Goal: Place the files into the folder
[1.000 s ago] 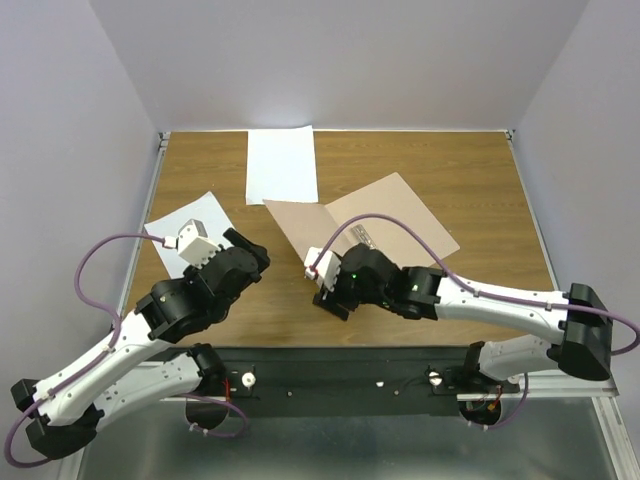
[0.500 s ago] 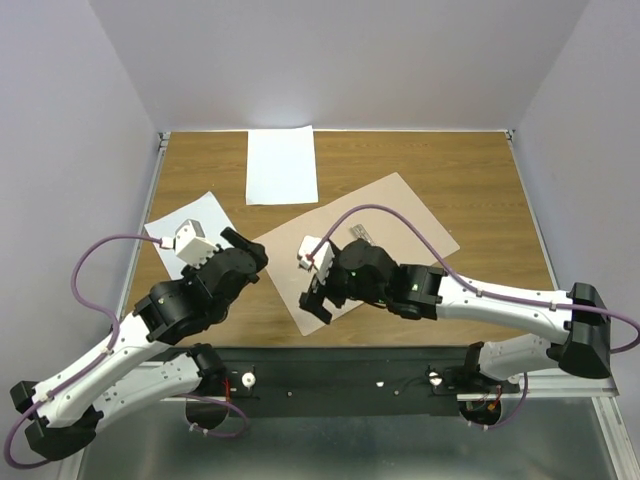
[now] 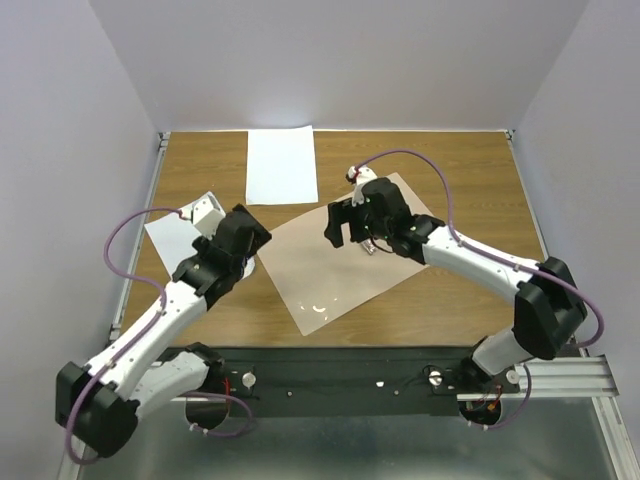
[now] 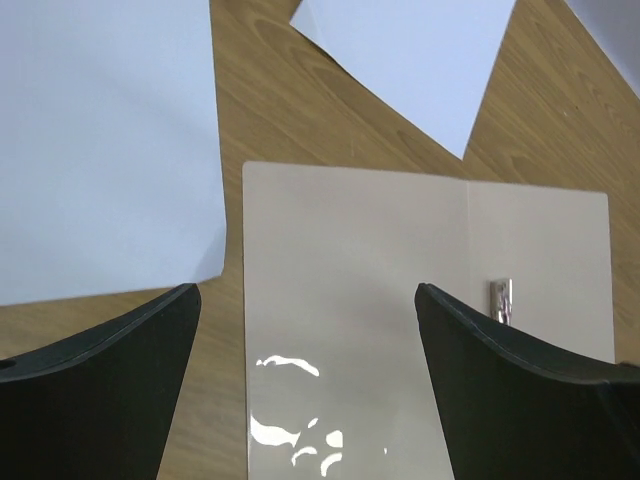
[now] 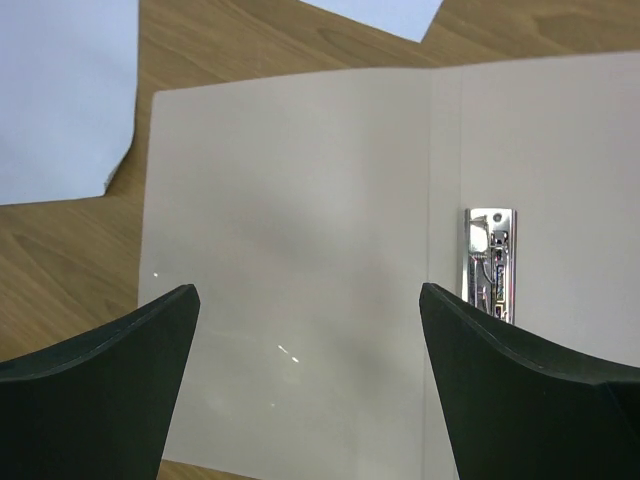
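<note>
Right now the folder (image 3: 330,275) is lying open and flat in the middle of the table (image 3: 470,170), its glossy pale inner face turned up and its metal clip (image 5: 489,262) showing beside the fold. Both sheets are lying outside it, so neither file is filed yet.

The left gripper (image 4: 305,295) is hovering over the folder's left leaf with its fingers spread wide and gripping nothing. The right gripper (image 5: 308,292) is hanging over the fold area, likewise spread and empty-handed.

The nearer sheet (image 3: 170,232) is resting just to the left of the left gripper. In the left wrist view its corner is sitting just beside the folder's left edge, with a strip of bare wood between them. Part of it is hiding under the left arm in the overhead view, so its long axis is hard to call. The left arm is clearly the closer one for it.

The far sheet (image 3: 281,165) is lying at the table's back edge, beyond the folder's far-left corner, its long axis running away from the arm bases. It is sitting roughly between the two grippers, perhaps slightly nearer the left.
</note>
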Controlling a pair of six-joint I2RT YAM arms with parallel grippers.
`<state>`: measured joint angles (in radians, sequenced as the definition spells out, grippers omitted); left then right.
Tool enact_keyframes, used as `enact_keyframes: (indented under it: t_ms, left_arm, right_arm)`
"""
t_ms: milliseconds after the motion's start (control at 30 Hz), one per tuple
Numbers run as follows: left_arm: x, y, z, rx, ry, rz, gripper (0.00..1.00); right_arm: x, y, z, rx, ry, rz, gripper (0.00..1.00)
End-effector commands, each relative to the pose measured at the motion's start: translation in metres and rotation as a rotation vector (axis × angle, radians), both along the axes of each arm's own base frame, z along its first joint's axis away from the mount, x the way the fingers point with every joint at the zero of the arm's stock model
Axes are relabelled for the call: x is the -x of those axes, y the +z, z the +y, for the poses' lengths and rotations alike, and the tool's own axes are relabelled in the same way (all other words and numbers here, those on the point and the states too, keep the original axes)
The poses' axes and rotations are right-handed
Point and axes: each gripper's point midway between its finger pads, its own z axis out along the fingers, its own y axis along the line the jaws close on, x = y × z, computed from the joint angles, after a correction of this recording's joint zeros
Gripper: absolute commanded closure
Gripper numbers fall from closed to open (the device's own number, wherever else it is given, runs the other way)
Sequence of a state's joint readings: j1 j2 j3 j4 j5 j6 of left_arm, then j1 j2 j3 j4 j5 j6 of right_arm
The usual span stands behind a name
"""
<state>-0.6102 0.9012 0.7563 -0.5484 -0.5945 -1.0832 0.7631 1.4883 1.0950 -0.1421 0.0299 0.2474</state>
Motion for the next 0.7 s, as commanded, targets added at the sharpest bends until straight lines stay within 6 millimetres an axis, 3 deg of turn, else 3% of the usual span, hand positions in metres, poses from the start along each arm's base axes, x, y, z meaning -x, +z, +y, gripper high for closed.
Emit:
enact_keyframes:
  t_ms: [0,33,100,133,167,200,233,267,300,333,367,400,433,467,500,533,600,667]
  left_arm:
    - [-0.067,0.027,0.003,-0.025,-0.081,-0.141,0.02]
    - [-0.085,0.015,0.016,-0.023,-0.073,-0.107,0.02]
    - [-0.120,0.034,0.021,-0.063,-0.133,-0.182,0.02]
    - [-0.136,0.012,0.018,-0.068,-0.174,-0.129,0.02]
    - [-0.151,0.010,0.032,-0.088,-0.164,-0.120,0.02]
    - [-0.168,0.021,0.036,-0.118,-0.183,-0.139,0.02]
    - [-0.183,-0.005,0.034,-0.122,-0.221,-0.075,0.02]
    - [-0.193,-0.011,0.044,-0.125,-0.224,-0.050,0.02]
    - [-0.210,0.003,0.043,-0.154,-0.267,-0.084,0.02]
    - [-0.221,-0.017,0.039,-0.140,-0.309,-0.043,0.02]
    - [-0.229,-0.022,0.042,-0.150,-0.313,-0.028,0.02]
    - [-0.245,-0.010,0.045,-0.168,-0.317,-0.050,0.02]
    - [-0.253,-0.038,0.046,-0.177,-0.336,0.019,0.02]
    - [-0.254,-0.051,0.048,-0.187,-0.348,0.073,0.02]
    - [-0.266,-0.044,0.048,-0.198,-0.358,0.064,0.02]
    - [-0.269,-0.063,0.046,-0.196,-0.376,0.103,0.02]
    - [-0.276,-0.069,0.040,-0.187,-0.419,0.112,0.02]
    - [-0.272,-0.099,0.042,-0.177,-0.420,0.209,0.02]
  right_arm:
    - [-0.018,-0.012,-0.002,-0.071,-0.018,0.110,0.00]
    - [-0.023,-0.015,-0.006,-0.071,-0.029,0.119,0.00]
    - [-0.028,-0.021,-0.007,-0.066,-0.028,0.132,0.00]
    - [-0.031,-0.021,-0.009,-0.065,-0.032,0.133,0.00]
    - [-0.032,-0.024,-0.009,-0.063,-0.031,0.139,0.00]
    - [-0.032,-0.024,-0.009,-0.063,-0.024,0.139,0.00]
    - [-0.033,-0.024,-0.012,-0.062,-0.027,0.138,0.00]
    - [-0.033,-0.024,-0.014,-0.063,-0.028,0.138,0.00]
    - [-0.035,-0.022,-0.017,-0.061,-0.034,0.127,0.00]
    - [-0.036,-0.022,-0.020,-0.058,-0.044,0.126,0.00]
    - [-0.037,-0.022,-0.021,-0.059,-0.049,0.126,0.00]
    - [-0.038,-0.022,-0.023,-0.059,-0.055,0.126,0.00]
    - [-0.040,-0.021,-0.024,-0.060,-0.057,0.123,0.00]
    - [-0.039,-0.022,-0.025,-0.057,-0.056,0.124,0.00]
    - [-0.039,-0.023,-0.027,-0.056,-0.055,0.125,0.00]
    - [-0.040,-0.022,-0.029,-0.056,-0.061,0.123,0.00]
    - [-0.041,-0.024,-0.032,-0.052,-0.067,0.124,0.00]
    - [-0.044,-0.025,-0.035,-0.052,-0.081,0.125,0.00]
